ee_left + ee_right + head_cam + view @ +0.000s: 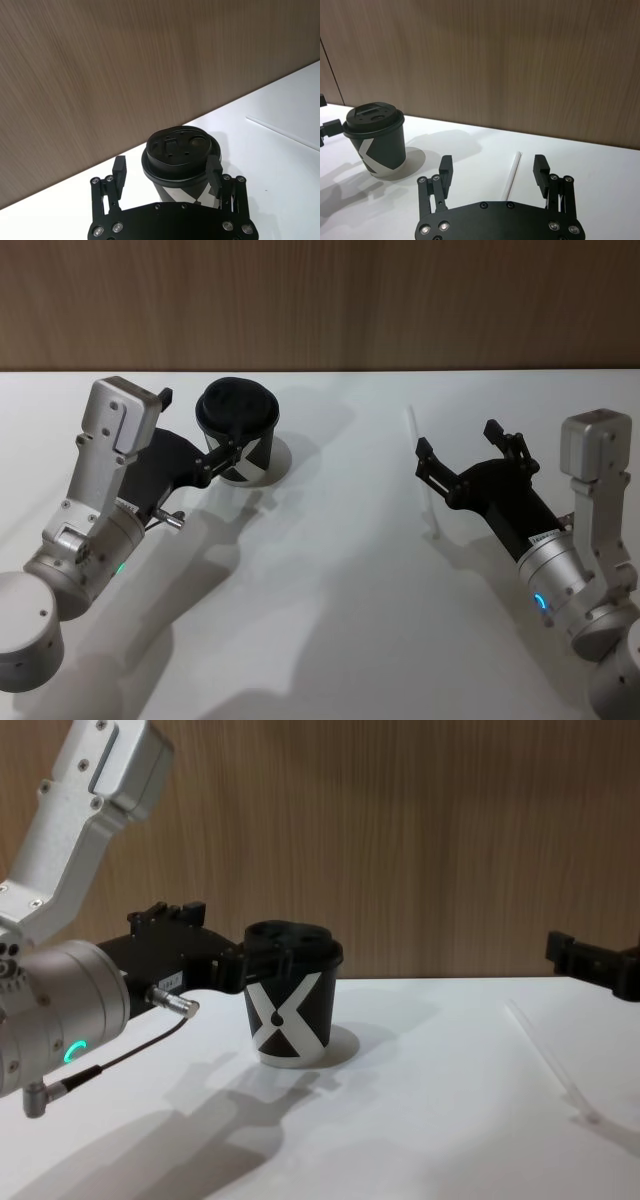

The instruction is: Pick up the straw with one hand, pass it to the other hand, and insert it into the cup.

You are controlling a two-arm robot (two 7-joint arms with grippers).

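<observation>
1. Two grippers are seen spread wide, with nothing held in either.
2. The left gripper (198, 422) is set around the upright cup (288, 1005), one finger on each side of the lid.
3. The straw (512, 175) is laid flat on the table (330, 590) below the right gripper (493, 162), well apart from the cup.

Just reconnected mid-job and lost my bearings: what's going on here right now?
The left claw is open, with a finger on either side of the upright, lidded cup. The right claw, also open, is poised at the straw, which lies flat on the table, not yet picked up. Nothing is held.
</observation>
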